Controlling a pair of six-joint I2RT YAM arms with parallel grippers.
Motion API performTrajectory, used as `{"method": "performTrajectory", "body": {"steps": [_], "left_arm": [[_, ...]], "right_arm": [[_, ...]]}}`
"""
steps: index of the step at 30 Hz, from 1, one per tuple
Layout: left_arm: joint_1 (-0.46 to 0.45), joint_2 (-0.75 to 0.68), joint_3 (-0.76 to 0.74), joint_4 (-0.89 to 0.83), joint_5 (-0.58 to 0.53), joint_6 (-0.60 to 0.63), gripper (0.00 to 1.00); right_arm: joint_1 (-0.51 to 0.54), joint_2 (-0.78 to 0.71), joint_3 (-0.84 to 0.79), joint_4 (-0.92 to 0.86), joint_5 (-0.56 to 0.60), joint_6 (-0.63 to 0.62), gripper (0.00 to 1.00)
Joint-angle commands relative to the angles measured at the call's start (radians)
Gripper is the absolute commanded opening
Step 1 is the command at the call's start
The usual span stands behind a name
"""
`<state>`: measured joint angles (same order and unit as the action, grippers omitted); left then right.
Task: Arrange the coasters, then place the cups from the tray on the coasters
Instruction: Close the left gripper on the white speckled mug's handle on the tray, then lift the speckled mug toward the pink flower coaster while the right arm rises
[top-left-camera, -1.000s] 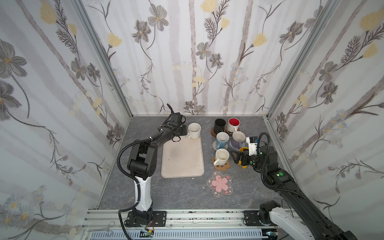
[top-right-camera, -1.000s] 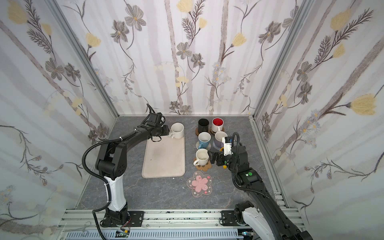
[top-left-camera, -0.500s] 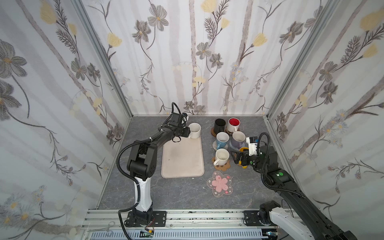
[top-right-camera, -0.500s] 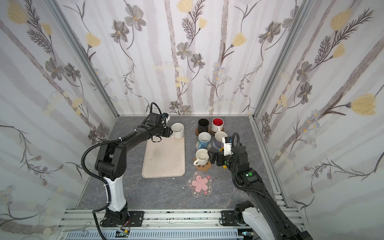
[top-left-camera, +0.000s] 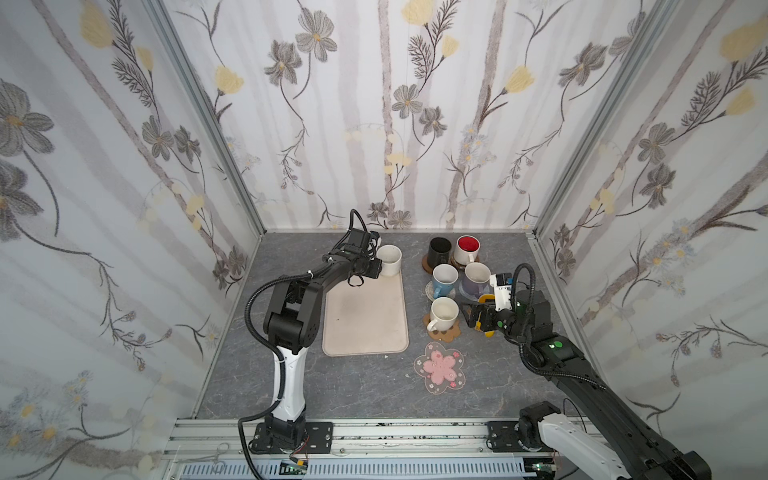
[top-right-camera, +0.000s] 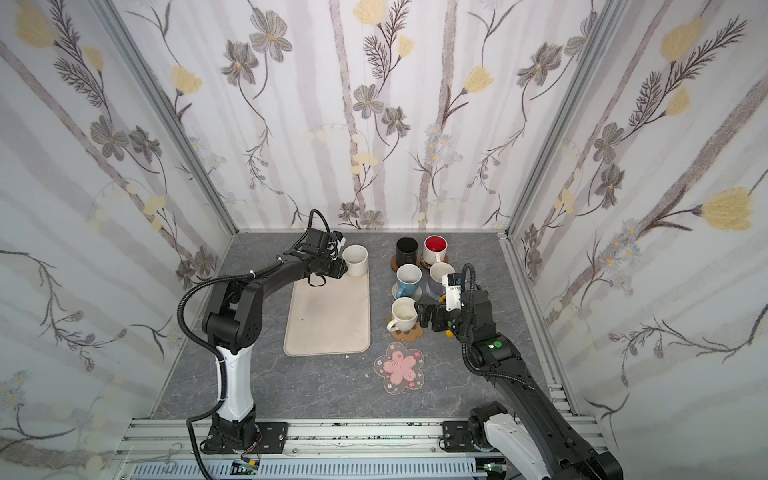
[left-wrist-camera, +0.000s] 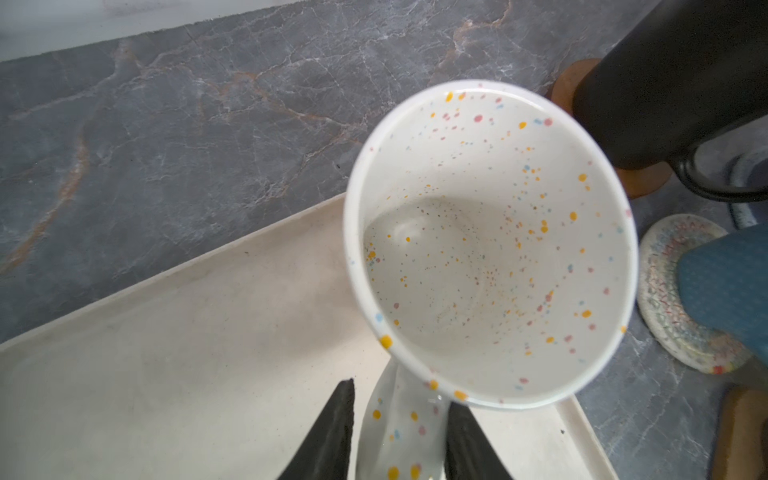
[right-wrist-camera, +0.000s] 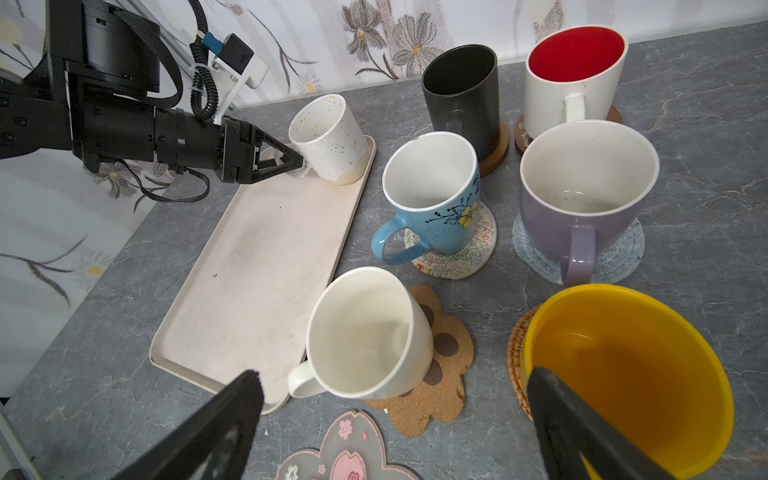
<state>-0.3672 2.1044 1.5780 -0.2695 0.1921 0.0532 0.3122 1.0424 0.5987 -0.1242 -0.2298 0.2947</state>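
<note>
Where the tray (top-left-camera: 365, 324) has its far right corner, the speckled mug (top-left-camera: 390, 259) stands on it, the only cup on the tray. It is off-white and nearly straight-walled, and its handle (left-wrist-camera: 399, 432) turns toward the left gripper (left-wrist-camera: 402, 392). The left wrist view shows small dots in yellow, pink and pale blue, scattered inside the cup, on the rim and down the handle. In both top views the same mug looks plain white. The right wrist view gives the mug from the side (right-wrist-camera: 328, 139), with a tan band at its foot.

The left gripper's fingers (left-wrist-camera: 328, 436) stand narrow, 1 at each side of the handle. 1 pad seems to touch it and beside the other a thin strip of tray shows, so I cannot tell if the grip is firm.

Beside the tray, 6 mugs stand on coasters, with the black mug (right-wrist-camera: 461, 91) and the light blue mug (right-wrist-camera: 432, 199) nearest to the speckled one. The yellow mug (right-wrist-camera: 623, 374) is clear in the right wrist view, but in a top view only a small yellow edge shows behind the right gripper (top-left-camera: 469, 318). That gripper is wide open and holds nothing. The pink-flower coaster (top-left-camera: 440, 365) lies flat on the table, nearer the front than the mugs
</note>
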Motion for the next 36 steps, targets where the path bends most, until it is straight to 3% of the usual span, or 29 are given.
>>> {"method": "performTrajectory", "body": {"steps": [1, 16, 26, 36], "left_arm": [[-0.007, 0.016, 0.020, 0.000, -0.039, 0.026, 0.33], [-0.025, 0.001, 0.035, -0.009, -0.065, 0.037, 0.00], [-0.057, -0.144, -0.011, -0.011, -0.076, 0.015, 0.00], [-0.133, -0.340, -0.179, -0.010, -0.065, 0.009, 0.00]], "right_arm": [[0.001, 0.011, 0.011, 0.045, -0.004, 0.001, 1.00], [0.001, 0.026, 0.015, 0.056, 0.002, 0.004, 1.00], [-0.001, 0.035, 0.032, 0.095, -0.013, 0.035, 1.00], [-0.010, 0.081, 0.091, 0.121, -0.018, 0.044, 1.00]]}}
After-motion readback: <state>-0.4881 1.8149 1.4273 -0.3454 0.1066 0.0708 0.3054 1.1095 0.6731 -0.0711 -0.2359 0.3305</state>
